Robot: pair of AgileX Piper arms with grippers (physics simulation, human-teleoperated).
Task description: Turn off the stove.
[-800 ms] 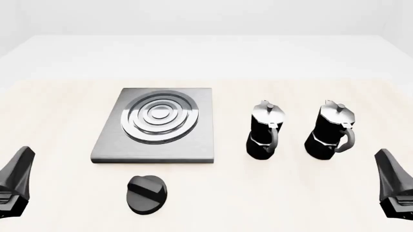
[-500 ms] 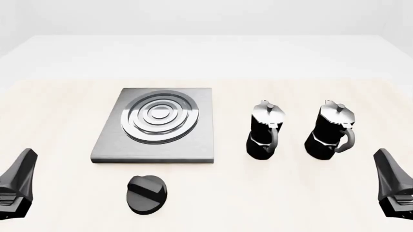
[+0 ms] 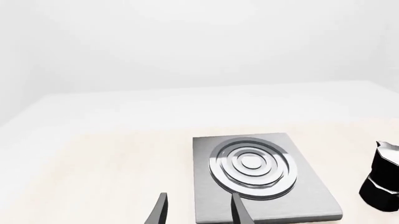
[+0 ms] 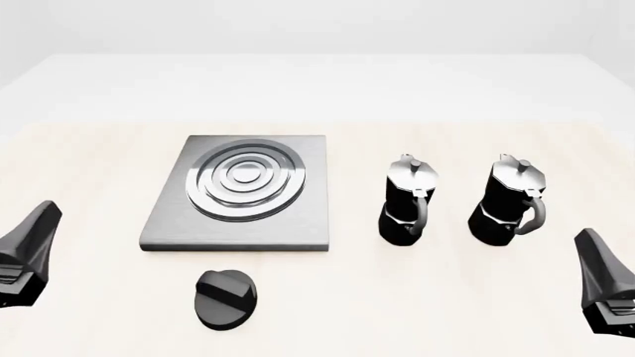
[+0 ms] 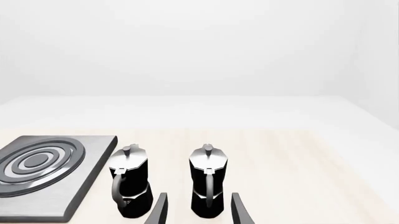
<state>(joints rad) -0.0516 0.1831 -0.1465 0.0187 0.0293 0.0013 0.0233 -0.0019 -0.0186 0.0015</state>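
Stove plate (image 4: 238,195) lies left of centre on the desk (image 4: 476,297); its black knob (image 4: 226,298) sits separate, just near of the plate's near edge. Left claw (image 3: 198,212) fingers apart, empty, well left of the knob. Right claw (image 5: 198,210) also apart, empty, aimed at the two moka pots (image 4: 409,201).

Risks, judged:
- knob is small and low, so an off-centre close could slip off the ridge.
- right arm reaching across could topple a pot.

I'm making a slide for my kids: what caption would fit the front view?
Two open grippers, left and right, wait beside a stove plate, its knob and two moka pots.
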